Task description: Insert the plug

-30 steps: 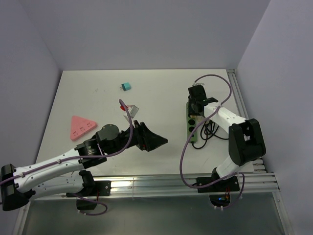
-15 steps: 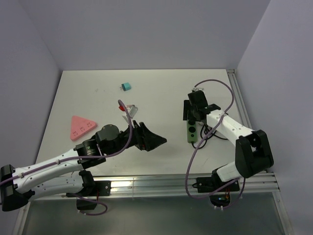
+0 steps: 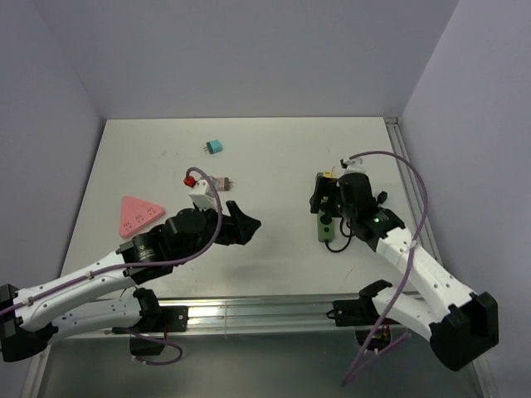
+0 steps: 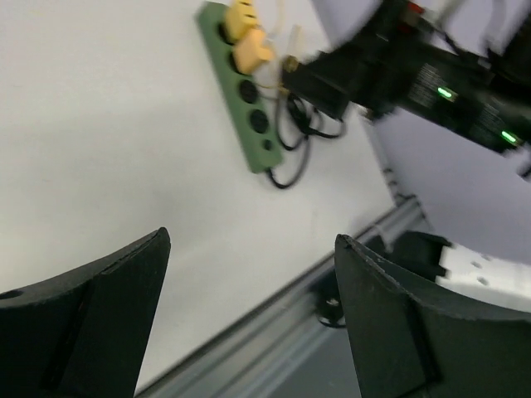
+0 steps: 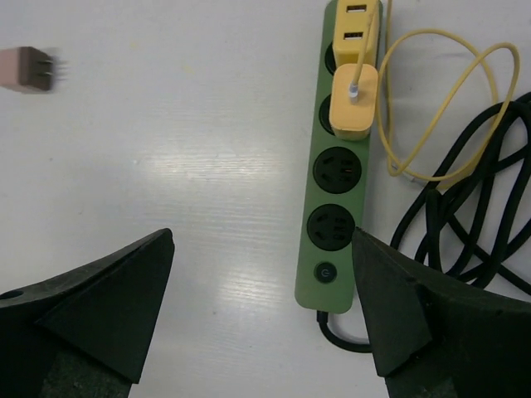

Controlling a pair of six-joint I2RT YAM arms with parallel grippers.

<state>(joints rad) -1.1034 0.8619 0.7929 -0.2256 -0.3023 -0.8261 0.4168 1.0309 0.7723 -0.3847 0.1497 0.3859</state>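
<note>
A green power strip (image 5: 336, 166) lies on the white table, also seen in the top view (image 3: 323, 225) and the left wrist view (image 4: 245, 91). A yellow plug (image 5: 354, 104) with a thin yellow cable (image 5: 431, 108) sits in the strip's second socket, below a yellow adapter (image 5: 357, 25) at the far end. My right gripper (image 5: 264, 240) hovers open above the strip's switch end, holding nothing. In the top view it (image 3: 326, 197) is over the strip. My left gripper (image 3: 247, 224) is open and empty at mid-table, left of the strip.
A coiled black cord (image 5: 465, 207) lies right of the strip. A pink plug (image 3: 217, 181) lies near the left arm. A teal block (image 3: 215, 147) sits farther back, a pink triangular piece (image 3: 137, 215) at left.
My right gripper has opened, letting go of the yellow plug, and drawn back along the strip toward the near side. The left gripper has pulled back left, uncovering the pink plug.
</note>
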